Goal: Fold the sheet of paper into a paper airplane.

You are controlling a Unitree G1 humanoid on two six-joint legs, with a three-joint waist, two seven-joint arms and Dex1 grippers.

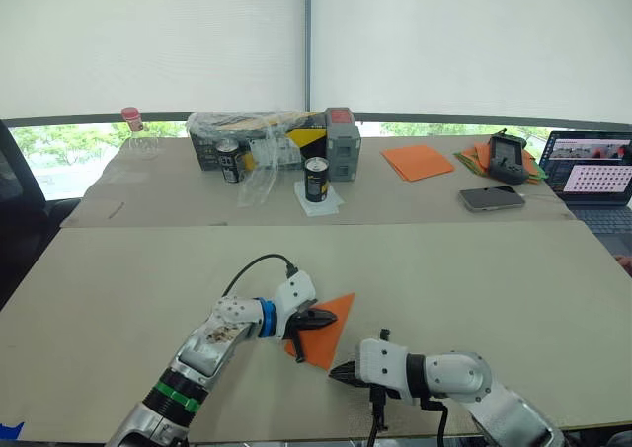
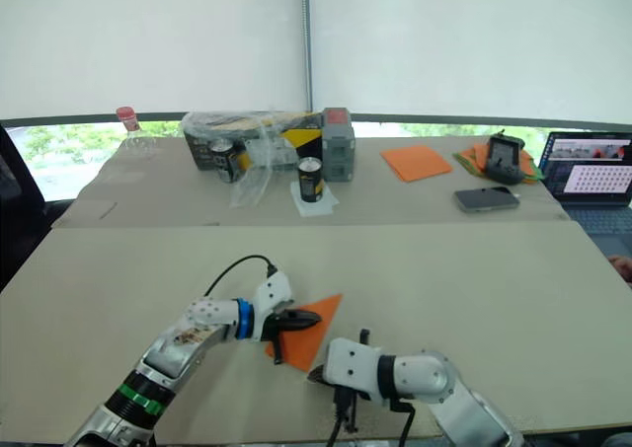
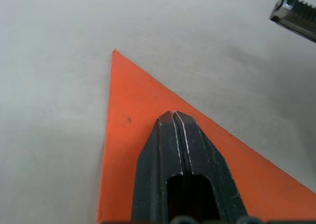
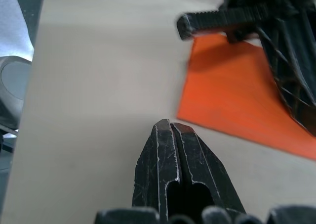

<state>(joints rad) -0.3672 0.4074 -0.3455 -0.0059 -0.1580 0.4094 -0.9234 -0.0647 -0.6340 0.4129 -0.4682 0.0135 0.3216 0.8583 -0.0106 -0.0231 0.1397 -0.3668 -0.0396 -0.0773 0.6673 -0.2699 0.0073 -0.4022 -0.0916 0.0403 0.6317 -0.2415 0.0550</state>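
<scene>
White blinds hang behind a long beige desk, and the work sits close to its near edge, about midway along it. From the left, the left pincer lies over the paper, its two fingers pressed together with nothing between them, tip resting on or just above the orange surface. The paper is a flat creased triangle; one point reaches toward the far right, and its long edge runs from there back to the near edge. Just beside its near corner, on the right, the right pincer rests on bare desk, fingers likewise closed and empty, tip aimed left at that corner but apart from it. Judging by this, the left arm pins the paper, so the right is placed to lift the near corner for the next crease.
</scene>
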